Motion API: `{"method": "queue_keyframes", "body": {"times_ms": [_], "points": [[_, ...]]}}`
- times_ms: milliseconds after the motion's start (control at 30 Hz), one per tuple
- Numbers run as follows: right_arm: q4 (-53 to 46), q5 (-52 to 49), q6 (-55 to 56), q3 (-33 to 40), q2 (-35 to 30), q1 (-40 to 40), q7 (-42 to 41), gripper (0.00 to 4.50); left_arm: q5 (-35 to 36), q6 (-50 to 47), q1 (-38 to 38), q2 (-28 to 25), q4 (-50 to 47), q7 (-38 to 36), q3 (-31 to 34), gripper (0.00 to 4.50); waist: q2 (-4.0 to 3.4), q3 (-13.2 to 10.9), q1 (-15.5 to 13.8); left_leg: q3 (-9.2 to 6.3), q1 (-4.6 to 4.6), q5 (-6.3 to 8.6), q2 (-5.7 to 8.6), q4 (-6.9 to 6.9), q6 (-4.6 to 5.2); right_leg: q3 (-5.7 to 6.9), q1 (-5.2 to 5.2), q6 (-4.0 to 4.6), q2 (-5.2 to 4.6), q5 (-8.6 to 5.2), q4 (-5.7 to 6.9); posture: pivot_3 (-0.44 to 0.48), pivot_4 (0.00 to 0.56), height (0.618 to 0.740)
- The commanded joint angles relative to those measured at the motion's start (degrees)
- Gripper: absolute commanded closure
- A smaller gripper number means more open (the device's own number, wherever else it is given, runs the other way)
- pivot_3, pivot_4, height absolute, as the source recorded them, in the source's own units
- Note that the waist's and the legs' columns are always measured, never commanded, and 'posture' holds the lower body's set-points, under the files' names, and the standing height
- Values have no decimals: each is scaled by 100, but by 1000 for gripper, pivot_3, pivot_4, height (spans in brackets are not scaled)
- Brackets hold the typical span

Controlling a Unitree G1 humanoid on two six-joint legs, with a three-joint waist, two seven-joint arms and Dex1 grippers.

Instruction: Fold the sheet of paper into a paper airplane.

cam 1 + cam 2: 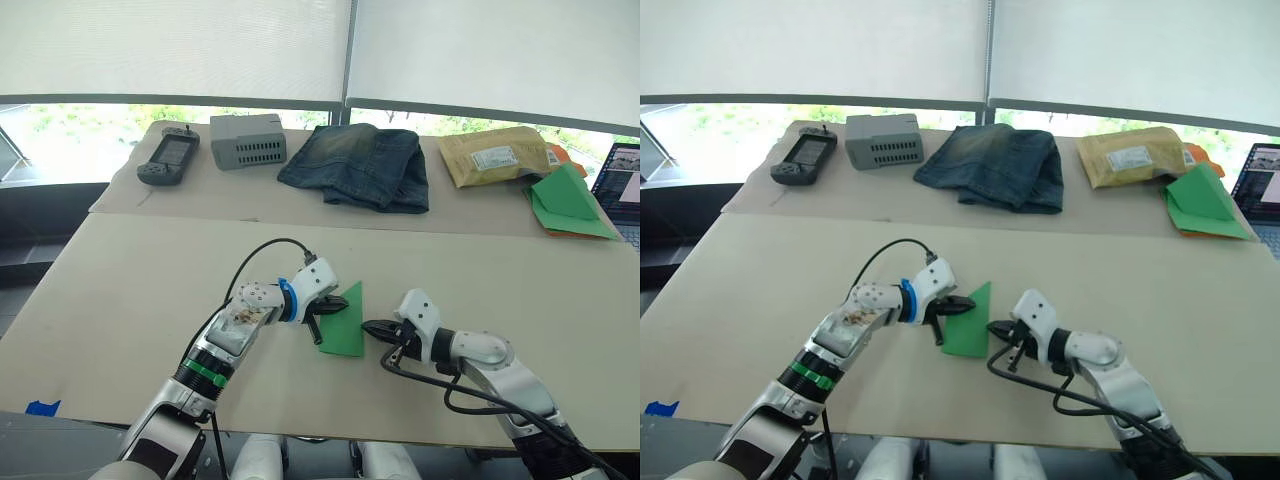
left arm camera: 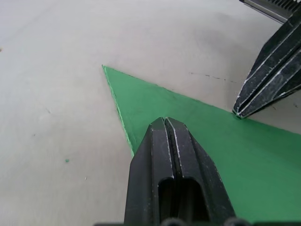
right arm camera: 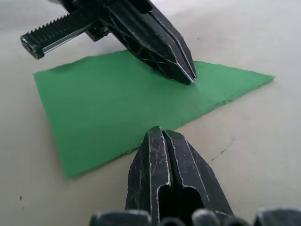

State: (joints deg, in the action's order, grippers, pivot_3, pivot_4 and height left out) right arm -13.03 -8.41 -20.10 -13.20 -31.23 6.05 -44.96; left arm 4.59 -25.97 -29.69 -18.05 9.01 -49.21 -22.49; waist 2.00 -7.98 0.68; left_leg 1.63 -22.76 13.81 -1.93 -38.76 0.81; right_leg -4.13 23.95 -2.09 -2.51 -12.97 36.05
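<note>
Paper airplane [image 1: 343, 322]: flat green pointed wedge on table [image 1: 120, 300], between both pincers. Left gripper [image 2: 165, 123]: fingers pressed together, tip on wedge. Right gripper [image 3: 162, 133]: fingers pressed together, tip at wedge's long edge, grasping nothing. Wrist views show wedge's layered edge; head views add padded envelope [image 1: 492, 155], label unreadable.
</note>
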Motion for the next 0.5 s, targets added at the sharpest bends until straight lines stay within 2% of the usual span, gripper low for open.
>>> {"method": "queue_keyframes", "body": {"times_ms": [33, 267, 500], "points": [[-135, 321, 128, -341, -94, 96, -107, 4481, -231, -97, 114, -6, 334, -5, -235, 4500, 2, 2, 4, 0, 0, 0, -1, 0, 0, 0, 0, 0, 1, 0, 0, 0, 150, 734], [41, 111, 102, 174, -64, 688, -49, 4481, -235, -118, 179, -33, 263, -10, -222, 4500, 4, 3, 1, 1, 0, 0, 0, -1, 0, -2, 2, 0, 1, 1, 2, 0, 150, 734], [840, 306, 379, -118, 29, 964, -299, 4481, -239, -204, 230, -60, 221, 13, -205, 4500, 4, 3, 0, 0, -7, 0, 0, 3, 1, 1, 7, 5, 1, -2, 0, 0, 150, 734]]}}
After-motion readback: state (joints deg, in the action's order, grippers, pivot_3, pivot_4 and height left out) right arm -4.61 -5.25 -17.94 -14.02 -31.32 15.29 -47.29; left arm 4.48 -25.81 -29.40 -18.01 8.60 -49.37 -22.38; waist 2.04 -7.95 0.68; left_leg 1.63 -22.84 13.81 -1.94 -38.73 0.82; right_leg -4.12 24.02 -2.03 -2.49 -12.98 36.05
